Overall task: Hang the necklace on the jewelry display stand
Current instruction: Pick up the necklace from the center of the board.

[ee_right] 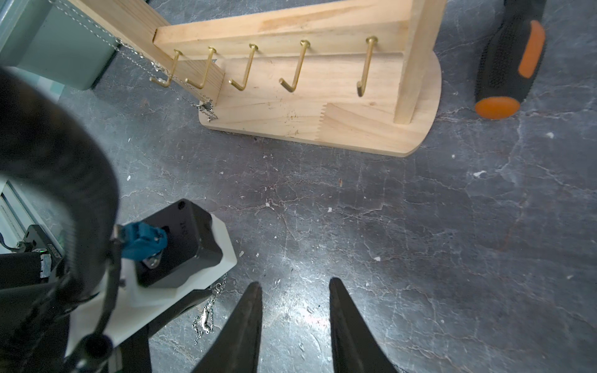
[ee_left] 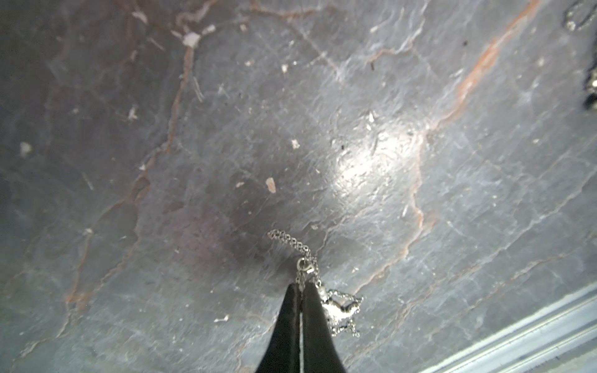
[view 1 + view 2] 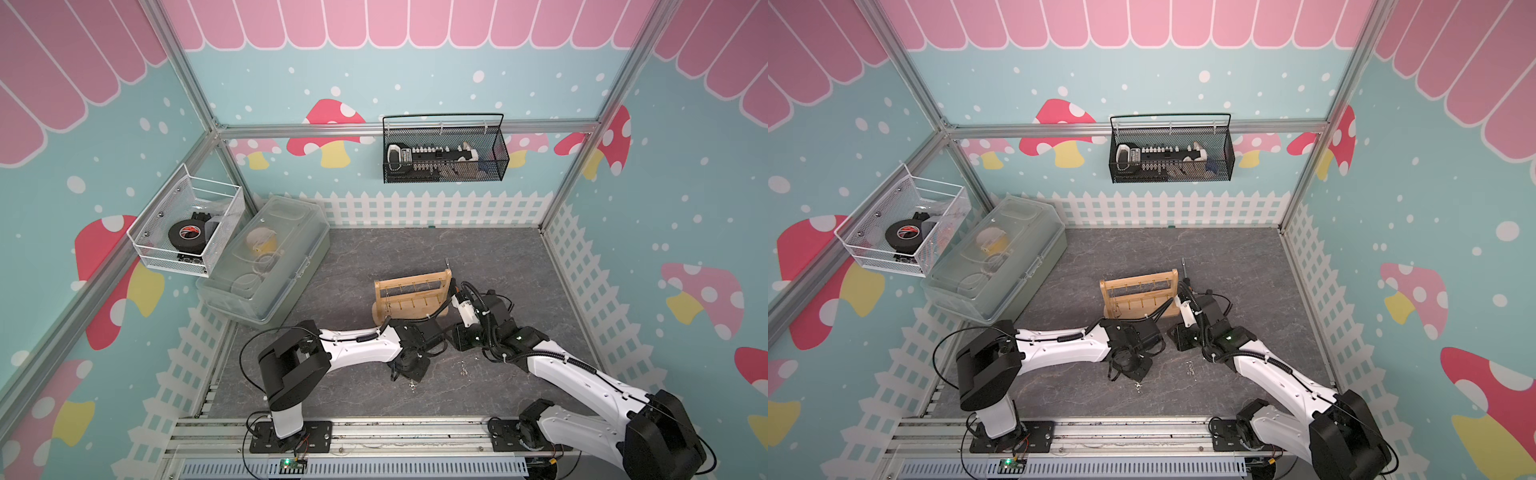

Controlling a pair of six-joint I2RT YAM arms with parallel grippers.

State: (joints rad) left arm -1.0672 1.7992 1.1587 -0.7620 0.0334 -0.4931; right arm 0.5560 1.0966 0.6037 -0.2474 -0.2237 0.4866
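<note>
We have the left gripper (image 2: 302,286) clamped on the necklace (image 2: 339,308) low over the grey table (image 2: 387,161), near the wooden stand (image 1: 339,113), while the right gripper (image 1: 294,285) gapes empty.

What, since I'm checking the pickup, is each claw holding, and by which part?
Left claw is shut on the necklace, pinching its chain by the clasp; right claw is open, holding nothing.
</note>
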